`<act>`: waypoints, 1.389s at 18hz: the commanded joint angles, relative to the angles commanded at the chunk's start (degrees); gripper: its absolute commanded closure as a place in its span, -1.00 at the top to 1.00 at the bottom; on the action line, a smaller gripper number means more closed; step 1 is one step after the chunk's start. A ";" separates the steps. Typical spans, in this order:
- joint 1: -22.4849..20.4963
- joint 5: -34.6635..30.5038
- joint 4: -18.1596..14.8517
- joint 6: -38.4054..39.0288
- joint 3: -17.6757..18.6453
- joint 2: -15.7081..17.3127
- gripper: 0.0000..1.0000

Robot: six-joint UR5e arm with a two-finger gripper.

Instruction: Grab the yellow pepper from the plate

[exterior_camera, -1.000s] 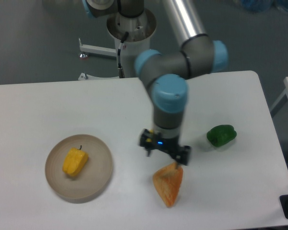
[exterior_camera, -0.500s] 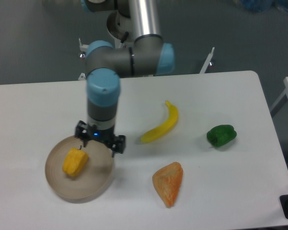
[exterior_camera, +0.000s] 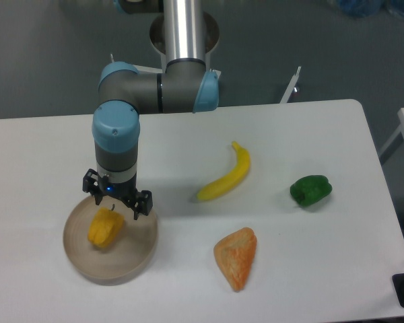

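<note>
Fixed camera view: the yellow pepper (exterior_camera: 106,227) lies on the plate (exterior_camera: 136,257), left of the plate's centre, with its dark stem pointing up and away from the camera. Its long axis runs roughly from upper right to lower left. The end effector (exterior_camera: 117,202) hangs over the plate's upper edge, and the pepper sits just below and slightly left of it in the picture. The end effector holds nothing. Its fingers are seen from above, spread wide apart. Judged from this layout, a short shift toward the plate centre and a descent align the single arm with the pepper. A banana (exterior_camera: 225,174) rests well apart on the desk (exterior_camera: 310,134).
</note>
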State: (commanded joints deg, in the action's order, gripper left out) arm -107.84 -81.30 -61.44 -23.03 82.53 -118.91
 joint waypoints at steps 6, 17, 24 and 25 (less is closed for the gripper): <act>2.11 -0.53 1.85 -0.09 -0.09 -1.50 1.00; 4.04 -2.28 1.85 -0.88 0.53 -2.73 1.00; 4.05 -2.99 1.85 -1.67 0.79 -2.81 1.00; 4.05 -3.08 1.85 -1.76 0.79 -2.81 0.98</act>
State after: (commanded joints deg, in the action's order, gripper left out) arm -103.80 -84.37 -59.59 -24.78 83.32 -121.73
